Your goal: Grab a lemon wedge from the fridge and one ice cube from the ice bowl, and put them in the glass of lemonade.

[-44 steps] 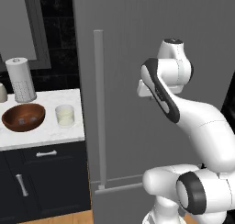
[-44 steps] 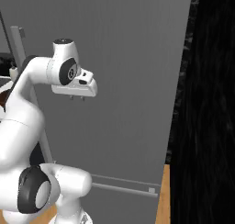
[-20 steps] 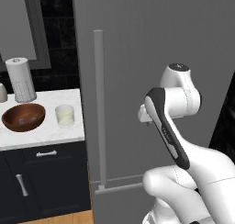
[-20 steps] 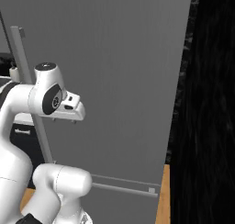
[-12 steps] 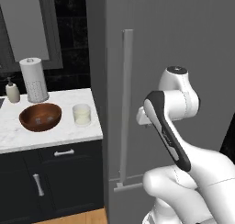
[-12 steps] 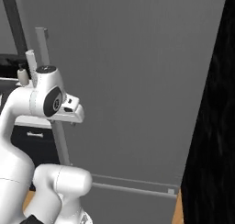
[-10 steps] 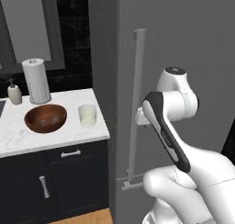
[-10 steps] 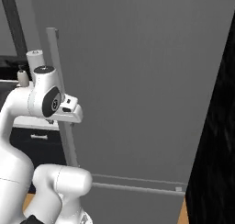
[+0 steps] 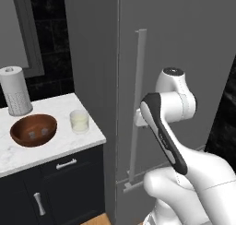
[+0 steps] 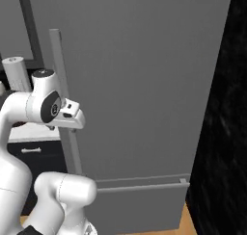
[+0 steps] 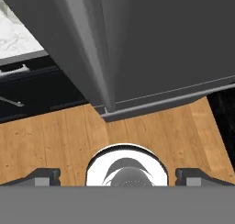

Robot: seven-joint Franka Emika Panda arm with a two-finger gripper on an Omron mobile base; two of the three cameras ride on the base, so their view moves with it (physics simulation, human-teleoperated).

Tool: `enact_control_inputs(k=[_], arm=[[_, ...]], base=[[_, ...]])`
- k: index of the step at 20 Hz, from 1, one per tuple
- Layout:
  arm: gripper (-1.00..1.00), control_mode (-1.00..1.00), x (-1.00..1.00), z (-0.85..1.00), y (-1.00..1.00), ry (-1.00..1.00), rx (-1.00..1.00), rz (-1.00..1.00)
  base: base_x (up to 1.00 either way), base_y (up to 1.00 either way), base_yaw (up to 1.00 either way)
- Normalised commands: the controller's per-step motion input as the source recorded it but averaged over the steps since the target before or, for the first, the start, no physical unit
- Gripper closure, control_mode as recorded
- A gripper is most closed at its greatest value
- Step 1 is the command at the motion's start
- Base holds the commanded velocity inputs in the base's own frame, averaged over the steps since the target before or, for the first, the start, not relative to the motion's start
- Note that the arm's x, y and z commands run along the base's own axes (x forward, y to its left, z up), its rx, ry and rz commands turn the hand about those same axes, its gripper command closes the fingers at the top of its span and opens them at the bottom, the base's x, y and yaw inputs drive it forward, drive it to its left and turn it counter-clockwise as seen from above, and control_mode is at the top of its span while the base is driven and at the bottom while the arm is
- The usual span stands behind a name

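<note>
The fridge [image 9: 175,44] is a tall grey cabinet with its door shut, so the lemon wedge is hidden. Its long vertical bar handle [image 9: 137,104] runs just beside my hand. My gripper [image 10: 71,119] hangs in front of the handle [image 10: 65,113], pointing down at the floor. In the hand view the fingertips [image 11: 43,176] stand wide apart, open, with nothing held. On the counter to the left sit the reddish-brown ice bowl [image 9: 33,129], with pale cubes inside, and the glass of lemonade [image 9: 79,121] just right of it.
A tall white perforated cylinder [image 9: 14,97] stands behind the bowl. The marble counter [image 9: 55,148] tops dark cabinets with drawer handles. Wooden floor [image 11: 151,131] lies under the fridge's bottom corner. A black wall [image 10: 222,133] borders the fridge on the right.
The whole picture has shifted, so the base has driven; the fridge handle now stands closer to my hand. The arm folded lower two seconds ago and has held that pose since.
</note>
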Motion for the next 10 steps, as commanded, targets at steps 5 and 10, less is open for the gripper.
enact_control_inputs(k=[5,10], arm=[[-1.0,1.0,0.0,0.0,0.0,0.0,0.0,0.0],[-1.0,1.0,0.0,0.0,0.0,0.0,0.0,0.0]], base=[[-0.19,-0.11,-0.13],[-0.48,-0.03,0.0]])
